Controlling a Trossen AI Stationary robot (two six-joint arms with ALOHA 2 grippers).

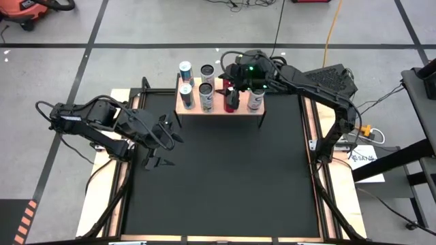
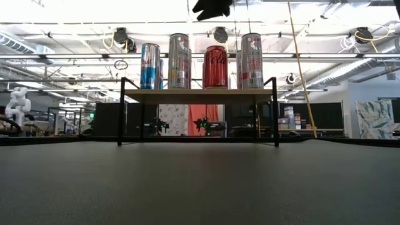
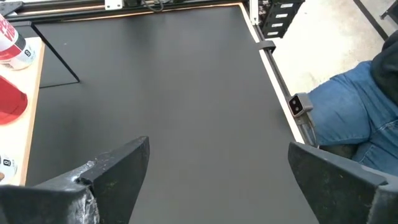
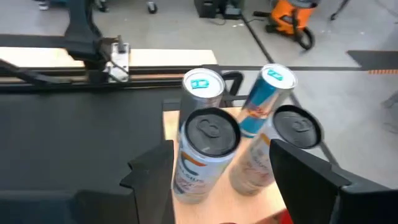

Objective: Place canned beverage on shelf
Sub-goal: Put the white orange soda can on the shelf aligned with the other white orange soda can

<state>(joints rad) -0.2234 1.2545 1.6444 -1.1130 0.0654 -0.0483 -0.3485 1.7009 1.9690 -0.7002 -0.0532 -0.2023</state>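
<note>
Red can [image 2: 215,67] on shelf [image 2: 200,95], right tool [image 2: 212,7] cropped, spread empty, left tool [image 1: 167,150] wide, empty

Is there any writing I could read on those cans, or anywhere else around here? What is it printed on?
"Coca-Cola": black script on the red can on the shelf; it looks like this but is not sharp.
Blue-and-silver can: print too small to read.
Silver cans: print blurred, unreadable.
White paper beside the table: marks too small to read.
</note>
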